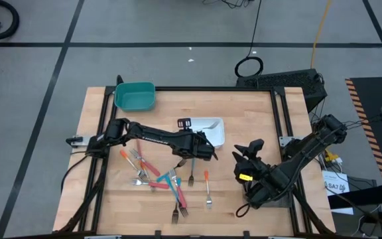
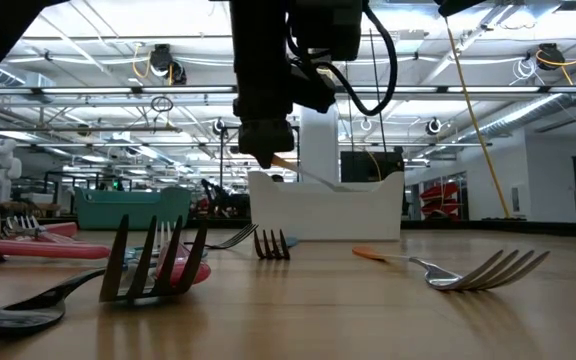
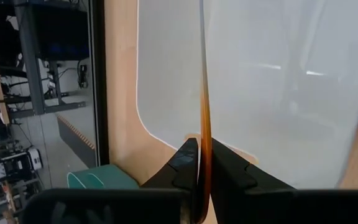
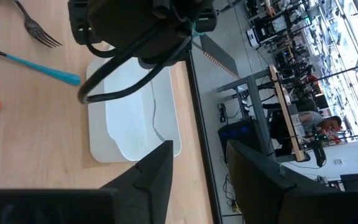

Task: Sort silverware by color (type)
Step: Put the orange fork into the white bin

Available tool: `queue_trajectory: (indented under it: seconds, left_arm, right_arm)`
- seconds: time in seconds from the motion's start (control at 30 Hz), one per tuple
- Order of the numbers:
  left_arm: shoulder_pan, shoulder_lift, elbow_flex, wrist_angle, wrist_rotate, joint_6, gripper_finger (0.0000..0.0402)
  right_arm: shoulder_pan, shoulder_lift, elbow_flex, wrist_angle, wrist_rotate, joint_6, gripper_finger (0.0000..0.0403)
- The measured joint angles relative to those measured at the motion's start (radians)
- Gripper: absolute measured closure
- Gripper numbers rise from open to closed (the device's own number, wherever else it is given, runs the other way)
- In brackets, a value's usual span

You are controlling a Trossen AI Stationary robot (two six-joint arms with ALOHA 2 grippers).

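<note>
My left gripper (image 1: 209, 153) reaches in from the table's left. It is shut on an orange-handled fork (image 3: 205, 106) at the near left corner of the white tray (image 1: 215, 134). The fork sticks out ahead of the fingers, over the tray's floor (image 3: 260, 93). Several loose forks lie on the wood near the front. One has a red handle (image 1: 148, 166), one a blue handle (image 1: 172, 180) and one an orange handle (image 1: 206, 180). My right gripper (image 1: 247, 158) hangs open above the table, right of the tray, with nothing between its fingers (image 4: 160, 171). My left gripper pinches the fork's thin orange handle (image 3: 205, 146) between its two fingers (image 3: 188, 163). The fingers come from the table's left, slanting down, and the handle runs on ahead of them. The fork (image 2: 303, 172) slants down toward the tray; whether its far end touches, I cannot tell.
A teal tray (image 1: 135, 97) stands at the table's far left corner. A black frame rail (image 1: 197, 88) runs along the far edge. Bare wood lies between the tray and my right gripper. A fork head (image 4: 39, 28) and a blue handle (image 4: 45, 68) lie near the tray.
</note>
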Motion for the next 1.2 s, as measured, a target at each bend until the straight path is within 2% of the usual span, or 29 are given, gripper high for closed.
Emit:
queue_trajectory:
  seconds: [0.47, 0.67, 0.8, 0.9, 1.03, 1.2]
  left_arm:
    - [-0.01, 0.0, 0.0, 0.099, -0.001, 0.131, 0.0357]
    - [0.0, 0.0, 0.0, 0.098, -0.051, 0.133, 0.0283]
    - [0.004, 0.0, 0.0, 0.096, -0.055, 0.119, 0.0225]
    - [-0.005, 0.0, 0.0, 0.095, -0.055, 0.098, 0.0198]
    - [-0.027, -0.011, -0.002, 0.086, -0.047, 0.097, 0.0193]
    - [-0.07, -0.059, -0.002, 0.082, -0.046, 0.111, 0.0213]
  right_arm:
    - [0.0, 0.0, 0.0, 0.004, -0.021, 0.001, 0.0259]
    - [0.0, 0.0, 0.0, 0.004, -0.021, 0.001, 0.0259]
    - [0.0, 0.0, 0.0, 0.005, -0.022, 0.0, 0.0259]
    - [0.0, 0.0, 0.0, 0.004, -0.022, 0.0, 0.0259]
    - [0.0, 0.0, 0.0, 0.004, -0.023, 0.001, 0.0259]
    - [0.0, 0.0, 0.0, 0.004, -0.025, 0.01, 0.0259]
